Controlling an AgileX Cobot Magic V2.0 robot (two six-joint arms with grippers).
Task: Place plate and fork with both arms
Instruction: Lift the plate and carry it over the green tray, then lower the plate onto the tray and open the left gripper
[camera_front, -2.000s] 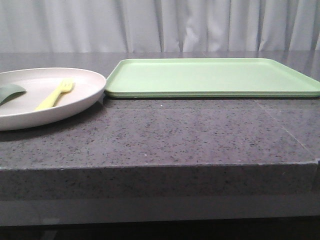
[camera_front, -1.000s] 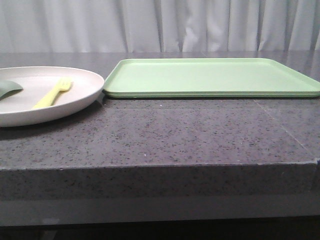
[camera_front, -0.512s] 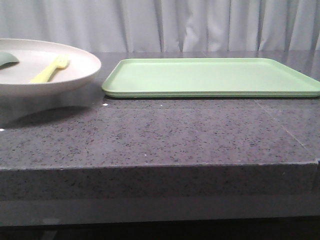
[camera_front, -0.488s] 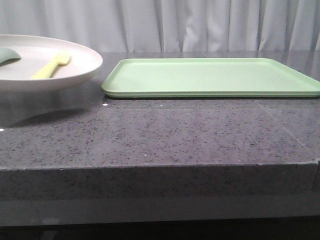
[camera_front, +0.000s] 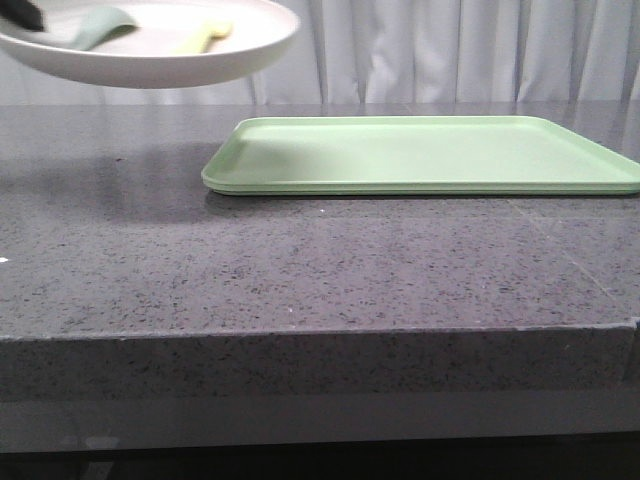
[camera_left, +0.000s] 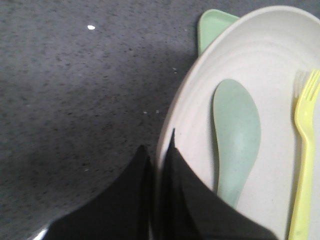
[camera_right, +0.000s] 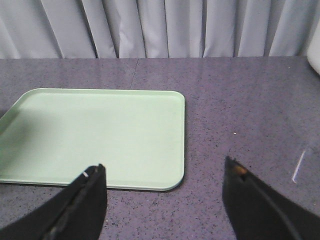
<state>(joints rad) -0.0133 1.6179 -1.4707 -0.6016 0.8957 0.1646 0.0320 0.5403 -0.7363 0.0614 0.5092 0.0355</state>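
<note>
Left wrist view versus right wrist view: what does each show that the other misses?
Only the left wrist view shows the plate pinched at its rim by the left gripper, carrying the fork and a teal spoon. Only the right wrist view shows the open right gripper and the curtain. Both show the green tray and the tabletop.

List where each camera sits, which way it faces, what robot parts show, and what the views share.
Front view: low at the table edge, facing forward to the curtain; sees the lifted plate and tray; a bit of the left end effector at the top corner.
Left wrist view: above the table, looking down; left end effector clamped on the plate rim, fork and spoon inside.
Right wrist view: in front of the tray, facing the curtain; open right end effector.
Shared: all three show the tray.
</note>
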